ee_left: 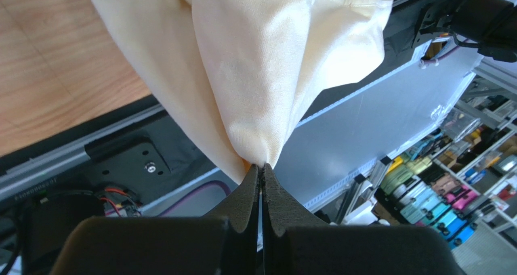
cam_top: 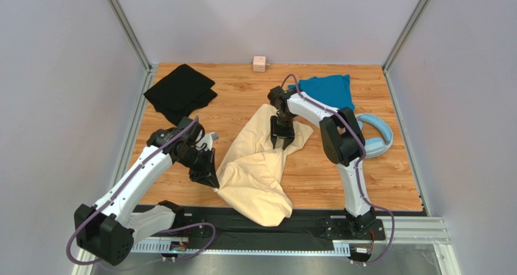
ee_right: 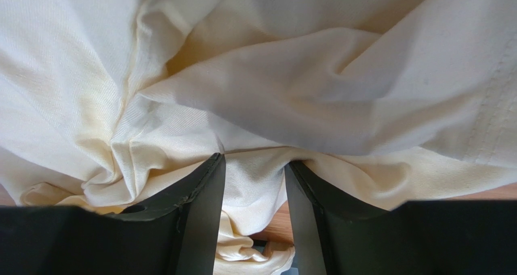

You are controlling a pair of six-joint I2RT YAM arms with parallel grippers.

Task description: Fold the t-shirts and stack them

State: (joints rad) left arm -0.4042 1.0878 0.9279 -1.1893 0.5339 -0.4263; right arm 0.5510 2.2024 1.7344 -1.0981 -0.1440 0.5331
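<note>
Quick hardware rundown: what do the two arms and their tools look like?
The left arm and right arm match: white link shells, black joint housings, a purple cable run along each. The left tool and right tool are black, with two tapered fingers.

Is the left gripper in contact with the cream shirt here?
Touching. In the left wrist view the left gripper pinches a fold of the cream shirt, jaws shut on the cloth.
</note>
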